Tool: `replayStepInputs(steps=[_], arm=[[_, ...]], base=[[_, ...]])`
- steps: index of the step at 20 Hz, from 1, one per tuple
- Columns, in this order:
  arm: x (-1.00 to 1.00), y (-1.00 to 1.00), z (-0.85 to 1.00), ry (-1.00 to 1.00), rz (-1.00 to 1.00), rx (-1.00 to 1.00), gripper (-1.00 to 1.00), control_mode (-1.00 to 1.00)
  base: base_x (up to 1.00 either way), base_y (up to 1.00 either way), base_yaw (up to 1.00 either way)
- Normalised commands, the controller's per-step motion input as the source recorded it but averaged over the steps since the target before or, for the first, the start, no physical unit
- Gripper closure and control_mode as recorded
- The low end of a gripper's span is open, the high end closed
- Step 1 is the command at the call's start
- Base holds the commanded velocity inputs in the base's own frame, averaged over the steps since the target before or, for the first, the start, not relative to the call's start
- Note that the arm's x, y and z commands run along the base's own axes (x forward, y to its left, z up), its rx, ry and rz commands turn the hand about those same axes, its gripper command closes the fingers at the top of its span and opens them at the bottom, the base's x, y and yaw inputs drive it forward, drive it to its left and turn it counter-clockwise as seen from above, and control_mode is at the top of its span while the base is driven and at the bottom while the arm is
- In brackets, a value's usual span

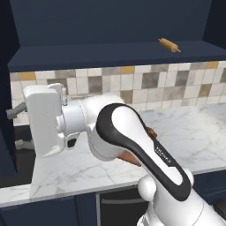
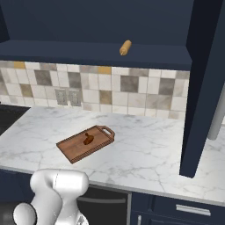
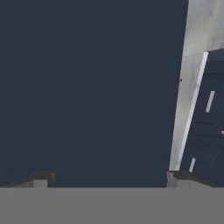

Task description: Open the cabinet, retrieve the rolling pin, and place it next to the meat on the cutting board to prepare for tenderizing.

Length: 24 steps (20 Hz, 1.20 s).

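The one piece of lettering is a small white word running lengthwise along the dark band of the arm in the left base view. It appears to read "FRANKA", but the letters are tiny and partly blurred. No other text, label, number or sign can be read on anything else.
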Motion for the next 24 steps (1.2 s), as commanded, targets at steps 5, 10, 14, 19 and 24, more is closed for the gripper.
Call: replayStepInputs(steps=[5, 10, 14, 19, 24], arm=[[-0.03, 0.54, -0.1, 0.02, 0.04, -0.04, -1.0, -1.0], [-0.1, -0.32, -0.31, -0.05, 0.02, -0.14, -1.0, -1.0], [-0.37, -0.84, -0.13, -0.15, 0.0, -0.05, -1.0, -1.0], [-0.42, -0.98, 0.0, -0.13, -0.04, -0.02, -1.0, -1.0], [-0.33, -1.0, 0.02, -0.16, -0.1, -0.08, -1.0, -1.0]], base=[[0.0, 0.0, 0.0], [0.0, 0.0, 0.0], [0.0, 0.0, 0.0], [0.0, 0.0, 0.0], [0.0, 0.0, 0.0]])
